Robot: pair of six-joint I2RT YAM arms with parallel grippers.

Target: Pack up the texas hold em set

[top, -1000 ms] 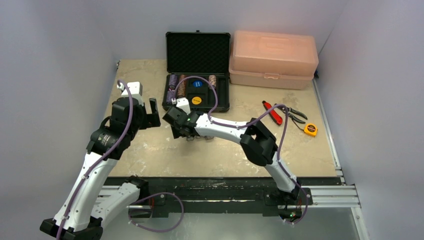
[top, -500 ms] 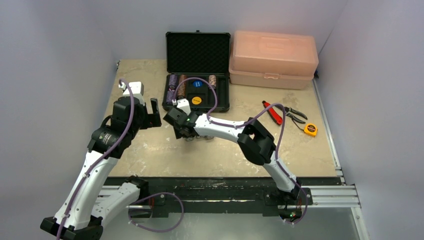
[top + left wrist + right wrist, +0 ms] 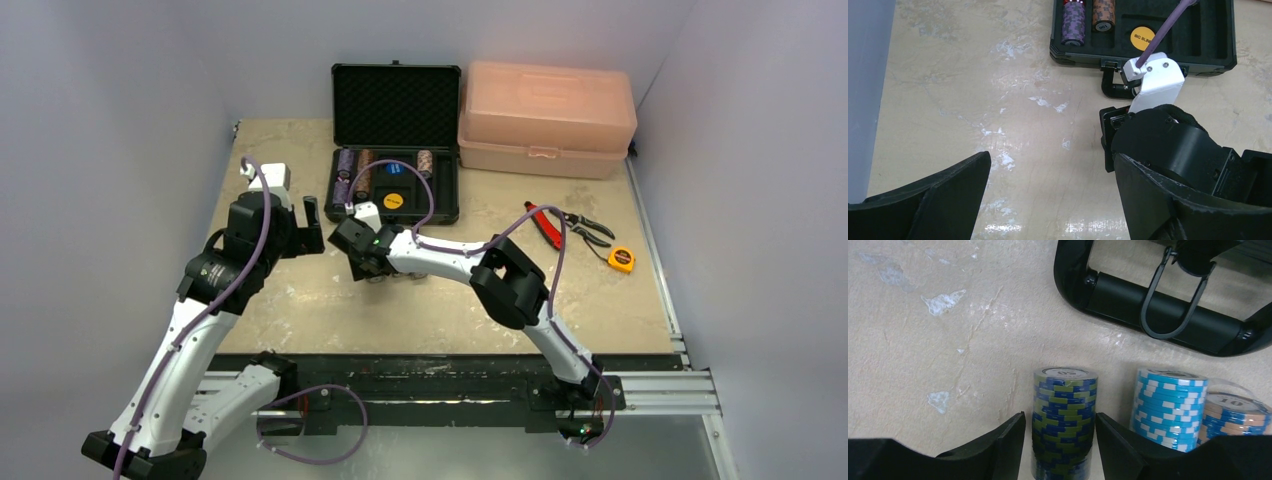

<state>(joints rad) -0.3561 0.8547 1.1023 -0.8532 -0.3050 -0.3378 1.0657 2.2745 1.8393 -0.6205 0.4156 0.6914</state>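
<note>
The black case (image 3: 446, 190) of the texas hold em set lies open at the back of the table, lid (image 3: 397, 100) up. Purple and brown chip stacks (image 3: 1073, 25), a blue disc and a yellow disc (image 3: 1143, 36) sit in its tray. In front of its handle (image 3: 1168, 315) three chip stacks stand on the table. My right gripper (image 3: 1060, 440) straddles the green-and-blue stack (image 3: 1064, 405), jaws close on both sides with a slim gap at the left, so open. A light-blue stack (image 3: 1168, 410) and an orange-blue one (image 3: 1235, 417) stand to its right. My left gripper (image 3: 1053, 190) hovers wide open and empty beside the right wrist.
A pink translucent toolbox (image 3: 545, 118) stands right of the case. Red-handled pliers (image 3: 560, 225) and a yellow tape measure (image 3: 621, 260) lie at the right. A grey wall runs close along the table's left edge (image 3: 868, 75).
The right gripper's jaws have narrowed around the green-and-blue stack, and the arm has moved slightly down. The left arm has barely moved.
</note>
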